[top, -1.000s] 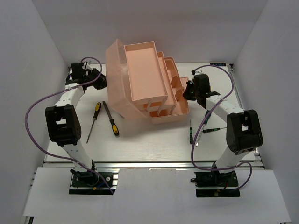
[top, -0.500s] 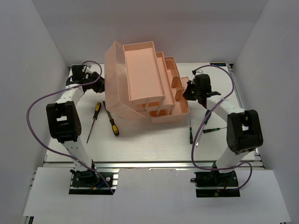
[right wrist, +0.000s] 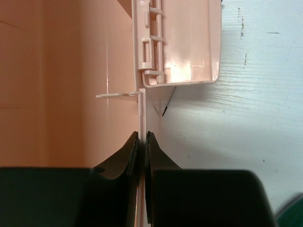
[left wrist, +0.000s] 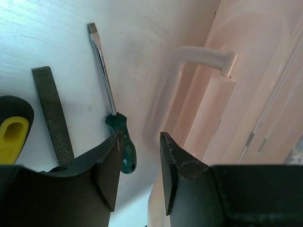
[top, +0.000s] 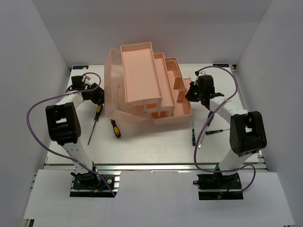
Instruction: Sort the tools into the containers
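The salmon-pink translucent plastic cantilever toolbox (top: pixel 173 119) is sitting open on the white table (top: pixel 156 142), its lid crowding a green-handled screwdriver (left wrist: pixel 124 150) and a yellow-and-black-handled screwdriver (top: pixel 97 110). The right claw (right wrist: pixel 142 137) is pinching the box's thin wall, nearly shut, while the left claw (left wrist: pixel 140 142) is hanging slightly parted beside the lid, gripping nothing. That pinch is probably risking a slip, and a shifting box could be burying those tools

Glossy translucent plastic toolbox (top: pixel 139 73), matt table (top: pixel 142 142)
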`<state>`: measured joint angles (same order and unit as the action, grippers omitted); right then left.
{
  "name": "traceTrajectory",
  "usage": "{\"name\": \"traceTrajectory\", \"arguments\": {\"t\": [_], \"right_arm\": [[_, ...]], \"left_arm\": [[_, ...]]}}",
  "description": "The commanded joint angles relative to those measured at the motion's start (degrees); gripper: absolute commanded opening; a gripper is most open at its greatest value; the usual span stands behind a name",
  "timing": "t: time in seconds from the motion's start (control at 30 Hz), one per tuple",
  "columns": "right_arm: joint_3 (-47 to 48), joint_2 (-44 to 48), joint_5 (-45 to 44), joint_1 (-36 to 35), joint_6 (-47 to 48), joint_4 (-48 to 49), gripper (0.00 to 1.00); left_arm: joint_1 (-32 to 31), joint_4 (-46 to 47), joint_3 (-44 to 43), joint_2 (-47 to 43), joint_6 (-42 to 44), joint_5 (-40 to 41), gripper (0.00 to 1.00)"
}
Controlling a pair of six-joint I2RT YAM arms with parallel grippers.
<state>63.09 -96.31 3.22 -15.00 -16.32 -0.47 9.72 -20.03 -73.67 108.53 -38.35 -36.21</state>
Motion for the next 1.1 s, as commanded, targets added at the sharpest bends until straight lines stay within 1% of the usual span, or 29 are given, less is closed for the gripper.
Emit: {"name": "traceTrajectory", "arguments": {"t": [0.0, 0.2, 0.37, 0.73, 1.0, 1.07], "right_arm": [[1.4, 0.3, 2.4, 0.1, -2.1, 0.6, 0.0], [0.9, 0.3, 3.2, 0.1, -1.7, 0.6, 0.0], [1.0, 0.2, 3.0, 0.2, -1.5, 0.6, 0.0], [2.2, -0.6, 2.9, 2.0, -0.6, 0.6, 0.0], [1.3, -0.5, 1.3, 3.7, 0.2, 0.6, 0.0], [1.0, -0.4, 1.5, 4.5, 0.2, -1.1, 0.0]], "left_arm": [[-0.5, 0.8, 0.1, -3.7, 1.1, -2.6, 0.48], [-0.6, 0.7, 0.9, -4.3, 1.3, -3.6, 0.48], [-0.5, -1.6, 1.3, -4.7, 2.7, -2.9, 0.48], [-0.6, -4.5, -5.3, 0.2, 1.8, -2.3, 0.48], [-0.5, -3.3, -5.6, 1.2, 0.8, -3.6, 0.48], [-0.6, -2.2, -5.4, 1.4, -0.2, -4.6, 0.48]]}}
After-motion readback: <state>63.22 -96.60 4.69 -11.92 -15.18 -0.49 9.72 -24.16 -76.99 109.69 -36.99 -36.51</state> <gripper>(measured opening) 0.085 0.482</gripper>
